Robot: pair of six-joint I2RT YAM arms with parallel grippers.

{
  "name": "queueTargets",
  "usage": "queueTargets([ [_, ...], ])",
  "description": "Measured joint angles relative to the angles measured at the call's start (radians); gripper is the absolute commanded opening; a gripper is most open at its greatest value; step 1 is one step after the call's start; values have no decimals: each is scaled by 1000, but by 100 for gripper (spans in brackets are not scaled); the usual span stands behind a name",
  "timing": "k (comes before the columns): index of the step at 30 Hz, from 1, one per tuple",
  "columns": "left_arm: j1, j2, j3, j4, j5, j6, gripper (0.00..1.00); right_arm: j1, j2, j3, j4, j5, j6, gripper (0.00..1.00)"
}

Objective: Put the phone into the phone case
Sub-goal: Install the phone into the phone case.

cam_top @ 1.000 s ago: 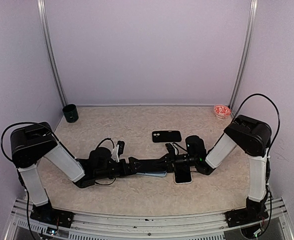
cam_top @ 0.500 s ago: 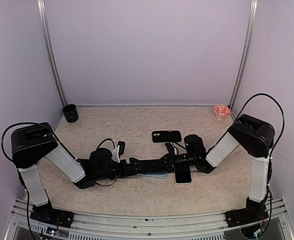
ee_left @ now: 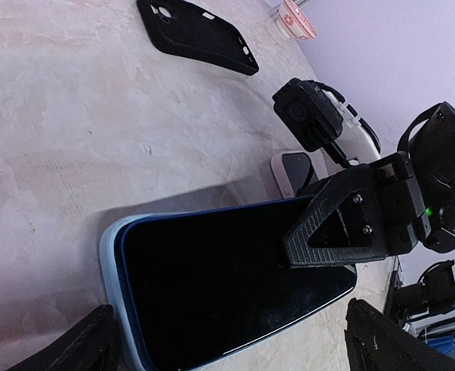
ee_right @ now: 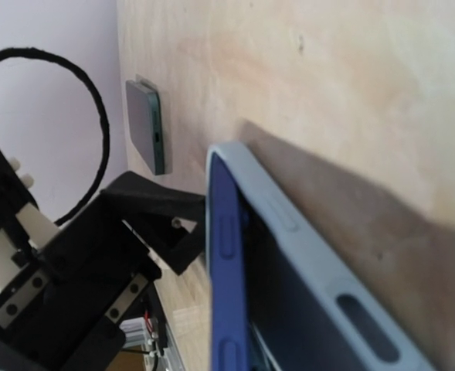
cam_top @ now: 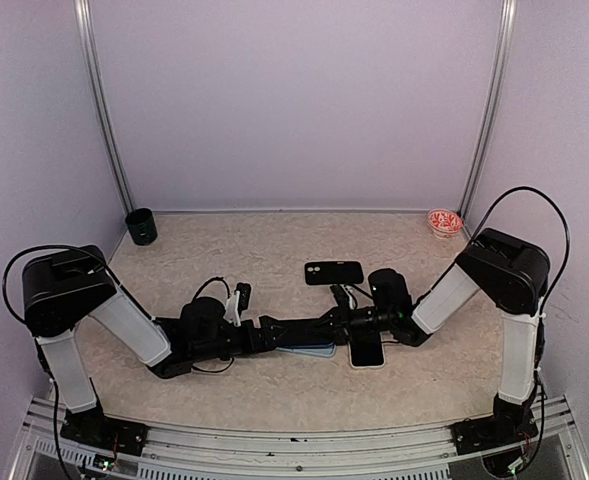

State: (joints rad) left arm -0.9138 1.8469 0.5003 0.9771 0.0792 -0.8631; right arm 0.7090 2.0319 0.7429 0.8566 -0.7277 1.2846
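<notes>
Left claw (ee_left: 231,342) spread wide, right claw (ee_left: 320,232) clenched — phone (ee_left: 212,282) half-hidden beneath both.

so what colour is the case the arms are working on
The phone case is pale blue, clearest in the left wrist view.

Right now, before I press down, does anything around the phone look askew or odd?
Yes. In the right wrist view the button edge of the blue phone stands proud of the pale case wall, not inside it, so it looks only partly seated. The right tool rests shut on the screen.
</notes>
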Motion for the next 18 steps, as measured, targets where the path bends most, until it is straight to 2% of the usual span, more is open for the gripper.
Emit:
queueTargets([
  [18,-8,9,0,21,-16,13,99,11,21,36,-22,-13,5,0],
])
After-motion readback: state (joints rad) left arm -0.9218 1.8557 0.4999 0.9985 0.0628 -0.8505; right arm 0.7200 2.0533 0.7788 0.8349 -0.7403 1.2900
